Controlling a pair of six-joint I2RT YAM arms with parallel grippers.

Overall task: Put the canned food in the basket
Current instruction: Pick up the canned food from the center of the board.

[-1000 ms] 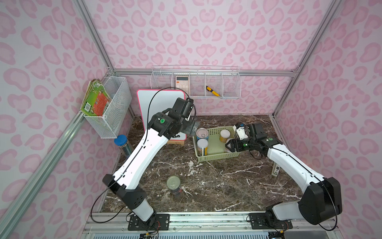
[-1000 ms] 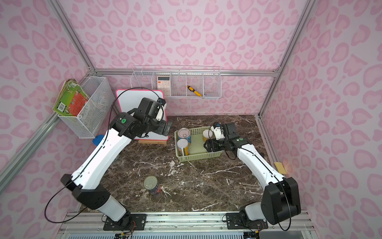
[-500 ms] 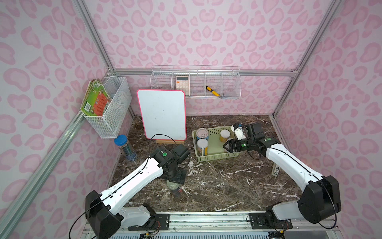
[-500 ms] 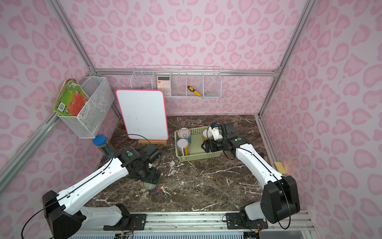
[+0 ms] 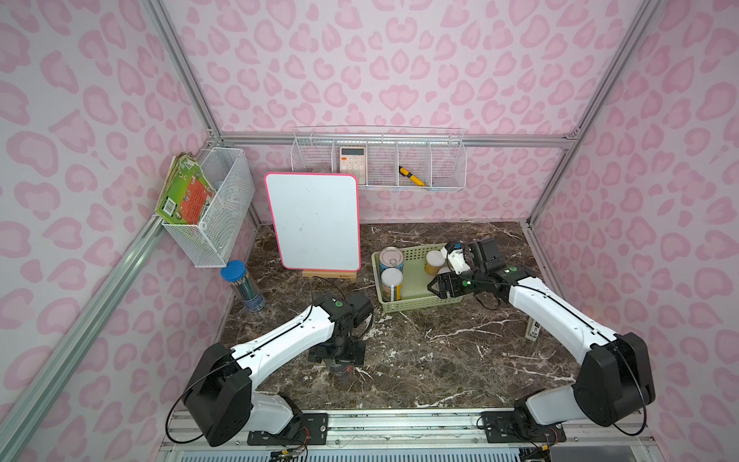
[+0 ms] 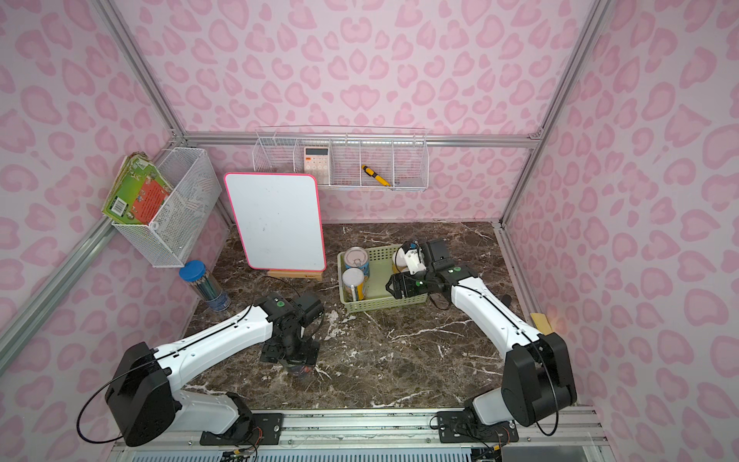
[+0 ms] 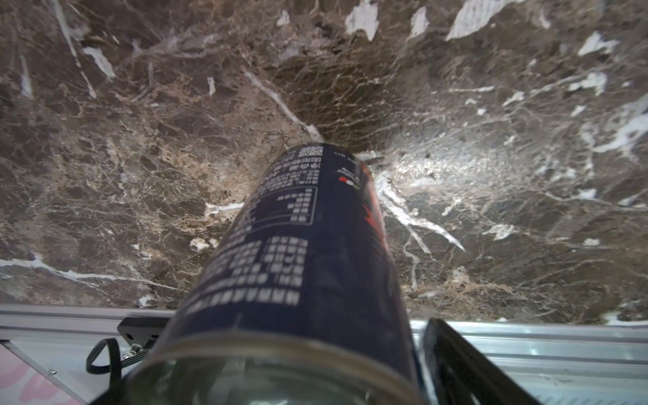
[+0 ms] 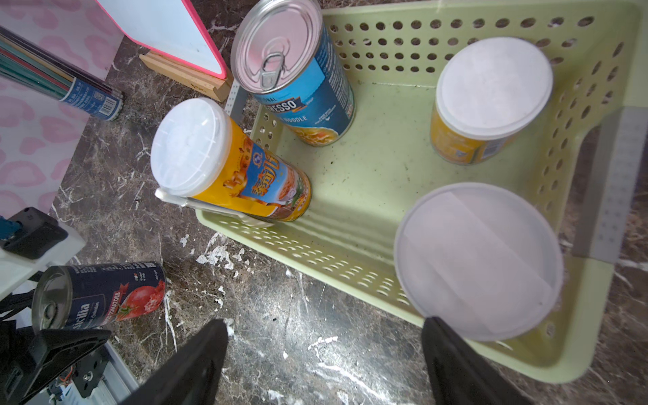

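Note:
The pale green basket (image 5: 416,306) stands right of the table's middle. In the right wrist view it holds a blue pull-tab can (image 8: 291,70) and three white-lidded cans (image 8: 224,164), (image 8: 491,94), (image 8: 477,259). My right gripper (image 8: 324,350) hangs open and empty over the basket's near right corner, beside the last lid. A dark tomato can (image 7: 298,245) stands upright on the marble near the front left. My left gripper (image 5: 338,358) is lowered over it, jaws open on either side, with a thin gap showing at one finger (image 7: 456,364).
A whiteboard on a wooden stand (image 5: 316,222) stands to the left of the basket. A clear tube with a blue lid (image 5: 244,286) is by the left wall, and a stapler (image 5: 534,330) by the right wall. Wire baskets (image 5: 380,164) hang on the walls.
My left arm has swung from beside the basket to the table's front and come down around the dark can. The right arm has hardly moved.

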